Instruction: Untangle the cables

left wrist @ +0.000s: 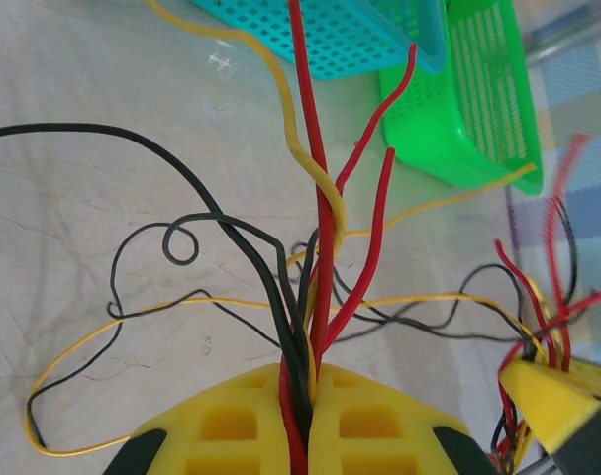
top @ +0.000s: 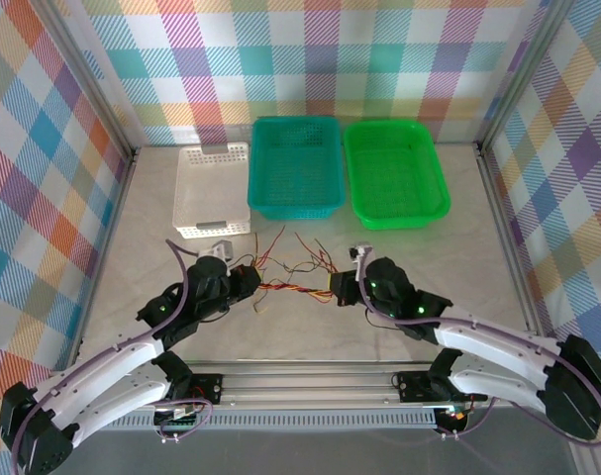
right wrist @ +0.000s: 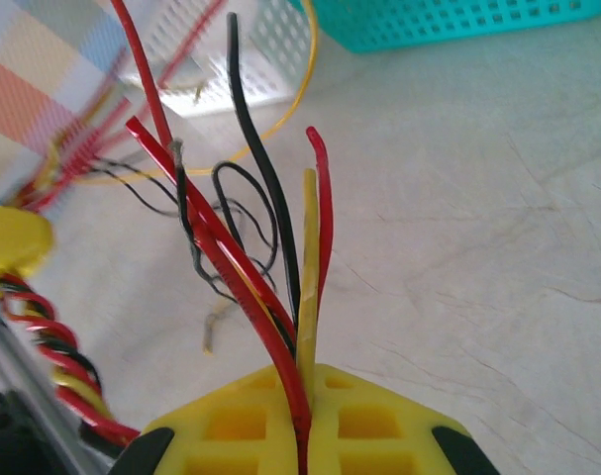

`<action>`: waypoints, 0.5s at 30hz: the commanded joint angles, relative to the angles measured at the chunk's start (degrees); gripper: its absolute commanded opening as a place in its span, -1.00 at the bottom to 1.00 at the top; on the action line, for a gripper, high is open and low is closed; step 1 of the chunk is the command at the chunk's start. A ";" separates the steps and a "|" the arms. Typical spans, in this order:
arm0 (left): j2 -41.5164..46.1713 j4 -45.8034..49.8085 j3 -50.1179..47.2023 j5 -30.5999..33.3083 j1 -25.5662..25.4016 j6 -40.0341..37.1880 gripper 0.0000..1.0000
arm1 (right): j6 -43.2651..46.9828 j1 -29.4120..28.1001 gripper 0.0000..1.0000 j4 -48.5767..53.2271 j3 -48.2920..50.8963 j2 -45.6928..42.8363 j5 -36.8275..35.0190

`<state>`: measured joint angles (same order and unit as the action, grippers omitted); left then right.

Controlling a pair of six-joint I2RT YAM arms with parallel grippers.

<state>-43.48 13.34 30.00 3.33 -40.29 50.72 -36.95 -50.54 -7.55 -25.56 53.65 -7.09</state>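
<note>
The cables [top: 295, 287] are thin red, yellow and black wires stretched as a twisted bundle between my two grippers on the pale table, loose ends splaying toward the baskets. My left gripper [top: 252, 283] is shut on one end of the bundle. In the left wrist view its yellow fingers [left wrist: 379, 421] pinch red, black and yellow cables [left wrist: 315, 247] that fan upward. My right gripper [top: 336, 289] is shut on the other end. In the right wrist view its gripper [right wrist: 302, 401] clamps red, yellow and black cables [right wrist: 280, 267], and the twisted bundle [right wrist: 57, 366] runs off to the left.
Three empty baskets stand at the back: white [top: 211, 188], teal [top: 296, 166] and green [top: 394, 173]. A short wire end hangs from the bundle. Checked walls close in the left, right and far sides.
</note>
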 commanded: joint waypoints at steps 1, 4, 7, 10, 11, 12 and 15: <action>2.58 2.05 -1.60 10.88 0.58 5.98 -1.00 | -6.28 0.48 -1.00 -8.71 6.92 -6.44 -4.85; 2.71 1.63 -1.61 12.68 0.40 8.85 -1.00 | -7.03 0.53 -1.00 -10.15 9.13 -10.06 -4.45; 1.83 -0.45 -1.31 13.19 0.13 10.07 -1.00 | -6.15 0.51 -1.00 -4.46 7.14 -10.43 -4.60; 0.23 -1.29 0.00 13.45 -0.27 10.15 -1.00 | -6.29 0.53 -1.00 -0.36 5.71 -10.48 -5.35; -0.30 -1.73 0.29 13.41 -0.38 10.18 -1.00 | -6.38 0.53 -1.00 1.80 5.02 -10.80 -6.34; -0.65 -2.23 0.45 13.21 -0.44 10.11 -1.00 | -6.47 0.51 -1.00 3.67 4.35 -11.16 -7.32; -1.92 -3.06 1.36 13.17 -1.06 10.10 -1.00 | -5.02 0.53 -0.74 10.55 1.45 -12.67 -9.88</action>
<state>-45.21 9.08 29.65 6.00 -42.33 60.51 -43.38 -50.98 -8.01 -21.32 43.29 -9.67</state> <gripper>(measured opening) 0.067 0.102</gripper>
